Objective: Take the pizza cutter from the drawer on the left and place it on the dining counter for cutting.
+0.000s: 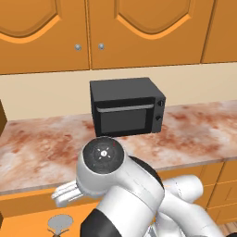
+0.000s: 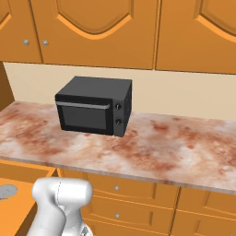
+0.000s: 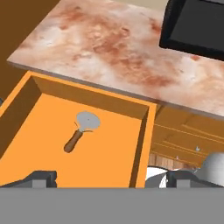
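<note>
The drawer [image 3: 114, 154] stands pulled open below the worktop, plain orange inside. On its floor lies the pizza cutter [image 3: 82, 130], with its round silver blade toward the worktop and its brown handle toward me. My gripper [image 3: 111, 178] hovers above the drawer's front right part, open, nothing between its fingertips [image 3: 42, 177]. The cutter lies ahead and slightly left of the gripper, apart from it. The cutter's blade [image 1: 60, 222] shows at the bottom left of the left base view, and the blade [image 2: 5, 191] also peeks in at the left edge of the right base view. The dining counter is out of view.
A marbled worktop [image 1: 41, 148] runs above the drawer, carrying a black microwave [image 1: 127, 106]. Orange wall cabinets [image 1: 92, 32] hang overhead. Closed drawer fronts with small knobs [image 2: 133, 191] sit to the right of the open drawer.
</note>
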### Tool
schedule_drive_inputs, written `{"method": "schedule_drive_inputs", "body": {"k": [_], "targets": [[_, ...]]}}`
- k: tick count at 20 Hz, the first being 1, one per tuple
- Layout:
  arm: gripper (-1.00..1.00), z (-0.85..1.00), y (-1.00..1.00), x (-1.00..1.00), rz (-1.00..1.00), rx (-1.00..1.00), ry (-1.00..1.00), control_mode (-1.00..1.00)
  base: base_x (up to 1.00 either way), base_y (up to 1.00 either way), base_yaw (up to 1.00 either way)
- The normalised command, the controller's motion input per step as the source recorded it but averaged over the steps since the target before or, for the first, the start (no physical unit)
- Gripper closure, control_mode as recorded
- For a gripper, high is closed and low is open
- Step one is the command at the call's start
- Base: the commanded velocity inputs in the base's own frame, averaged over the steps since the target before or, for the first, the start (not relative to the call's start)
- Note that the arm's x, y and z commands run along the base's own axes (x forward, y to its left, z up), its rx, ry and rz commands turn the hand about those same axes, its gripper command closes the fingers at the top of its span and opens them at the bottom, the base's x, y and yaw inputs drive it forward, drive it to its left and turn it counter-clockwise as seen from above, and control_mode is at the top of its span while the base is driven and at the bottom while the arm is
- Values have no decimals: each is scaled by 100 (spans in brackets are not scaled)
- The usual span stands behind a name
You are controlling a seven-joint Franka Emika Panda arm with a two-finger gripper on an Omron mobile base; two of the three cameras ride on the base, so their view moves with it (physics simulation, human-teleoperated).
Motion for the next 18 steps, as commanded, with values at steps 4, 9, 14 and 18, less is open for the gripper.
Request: {"method": "schedule_drive_inputs", "body": {"k": [4,9,14,18], "targets": [[-100,-30,24,28,-19,12,33,-100,0,0,0],[-100,-41,-3,25,-7,8,22,-100,0,0,0],[-100,-54,0,25,-3,3,12,-100,0,0,0],[-100,-50,1,36,-2,0,13,-100,0,0,0]]}}
